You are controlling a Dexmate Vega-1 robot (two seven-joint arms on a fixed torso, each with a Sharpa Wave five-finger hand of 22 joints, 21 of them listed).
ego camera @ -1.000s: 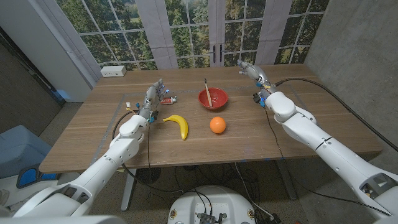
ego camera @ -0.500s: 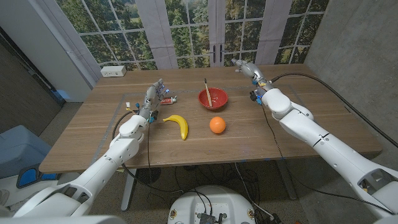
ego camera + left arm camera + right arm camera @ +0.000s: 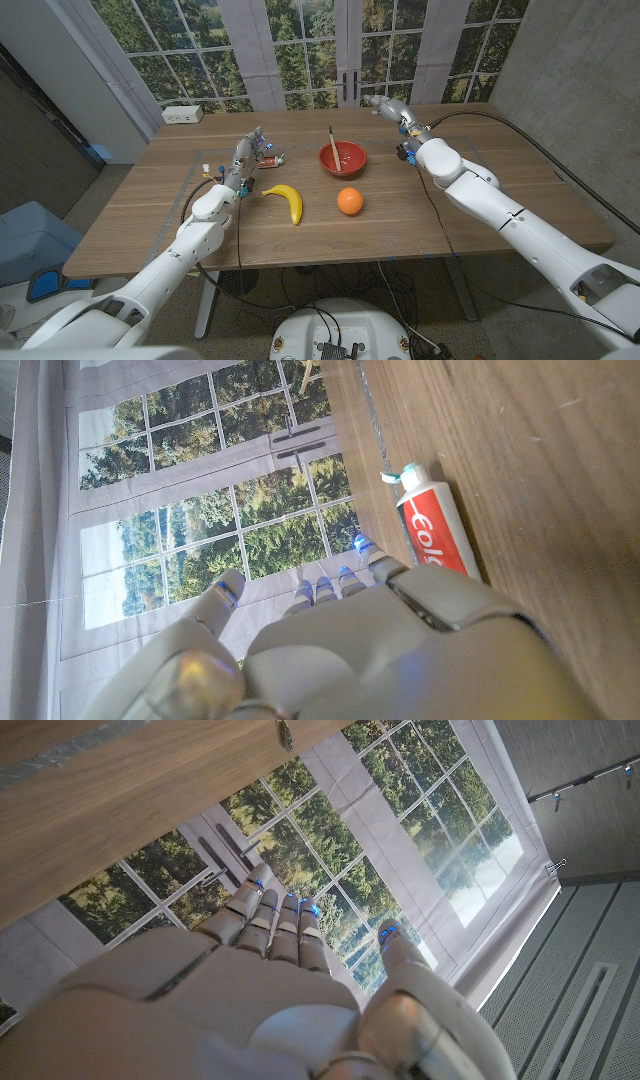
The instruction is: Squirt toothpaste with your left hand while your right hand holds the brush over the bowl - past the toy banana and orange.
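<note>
Two toys lay nearest us on the table: the toy banana and the orange. Beyond them stood the red bowl with the brush leaning in it. We judged the brush light and stiff, best pinched by its upright handle. The toothpaste tube lay just beside our left robot hand, soft and slippery, best squeezed mid-body. Both the left and the right robot hand held nothing, fingers apart.
</note>
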